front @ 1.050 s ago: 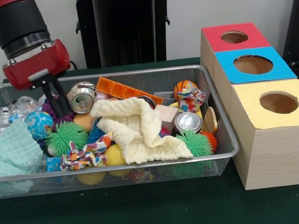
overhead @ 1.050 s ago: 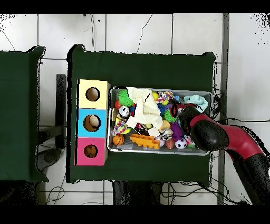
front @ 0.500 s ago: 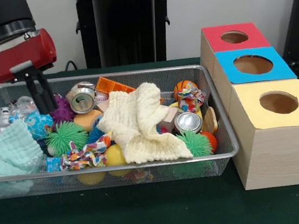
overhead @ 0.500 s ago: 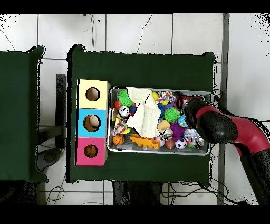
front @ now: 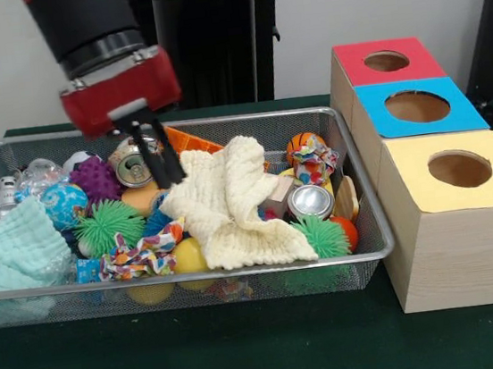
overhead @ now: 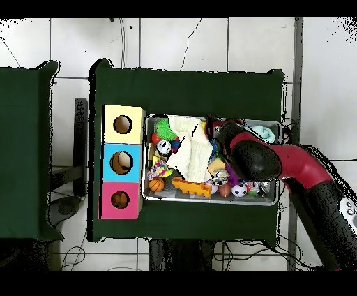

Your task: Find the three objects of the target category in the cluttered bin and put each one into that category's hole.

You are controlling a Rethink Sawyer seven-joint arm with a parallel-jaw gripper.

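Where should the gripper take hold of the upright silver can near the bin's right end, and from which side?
Probably across the can's round wall just under its top, coming straight down. It stands upright with the top exposed, while a green spiky ball and cream cloth crowd its lower sides.

Mesh bin [front: 373, 223] crammed with toys; three-hole box [front: 452, 213] beside.

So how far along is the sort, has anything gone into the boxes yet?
Nothing looks sorted yet. In the front view the red, blue and yellow box holes show nothing inside. The wire mesh bin is still full of toys. The robot's hand hangs empty over the cream knitted cloth, beside the silver can. All three picks appear to remain.
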